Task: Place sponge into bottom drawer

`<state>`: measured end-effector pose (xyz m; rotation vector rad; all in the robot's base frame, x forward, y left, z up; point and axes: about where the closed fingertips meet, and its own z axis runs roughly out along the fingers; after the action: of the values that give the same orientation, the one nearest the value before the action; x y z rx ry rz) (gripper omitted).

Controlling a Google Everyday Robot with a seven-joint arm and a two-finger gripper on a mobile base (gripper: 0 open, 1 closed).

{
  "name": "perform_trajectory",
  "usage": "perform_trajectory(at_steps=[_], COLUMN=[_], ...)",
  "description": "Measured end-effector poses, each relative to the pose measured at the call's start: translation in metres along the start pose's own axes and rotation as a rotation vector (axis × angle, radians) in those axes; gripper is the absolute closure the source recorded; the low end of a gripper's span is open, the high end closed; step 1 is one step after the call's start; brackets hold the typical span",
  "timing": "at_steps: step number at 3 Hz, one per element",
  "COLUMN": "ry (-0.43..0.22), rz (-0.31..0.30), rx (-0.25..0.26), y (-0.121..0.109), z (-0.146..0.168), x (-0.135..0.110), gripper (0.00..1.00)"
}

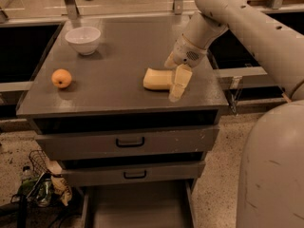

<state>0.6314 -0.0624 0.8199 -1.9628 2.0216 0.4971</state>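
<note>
Sponge (156,79) is lying on the cabinet top (118,51), its right end at the gripper (174,78); whether the gripper is clamping it cannot be told. A shallow hold would risk a drop short of the bottom drawer (137,208), which is standing open below.

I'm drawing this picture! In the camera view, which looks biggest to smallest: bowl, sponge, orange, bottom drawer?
Largest: bottom drawer.
Next: white bowl and sponge look alike, so I won't rank them; the claw at the sponge's right end hides part of it.
Smallest: orange.
</note>
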Motion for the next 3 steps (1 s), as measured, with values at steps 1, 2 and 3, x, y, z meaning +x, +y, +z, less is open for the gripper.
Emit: perform_trajectory(at_steps=[1,2,3], ry=[0.021,0.022,0.016], rz=[0.000,0.001,-0.003], rx=[0.020,0.061,0.089], y=[-0.0028,-0.0038,-0.0034], z=[0.0015,-0.0001,-0.0014], x=[-0.0017,-0.0022,-0.0024], gripper=[0.00,0.00,0.00])
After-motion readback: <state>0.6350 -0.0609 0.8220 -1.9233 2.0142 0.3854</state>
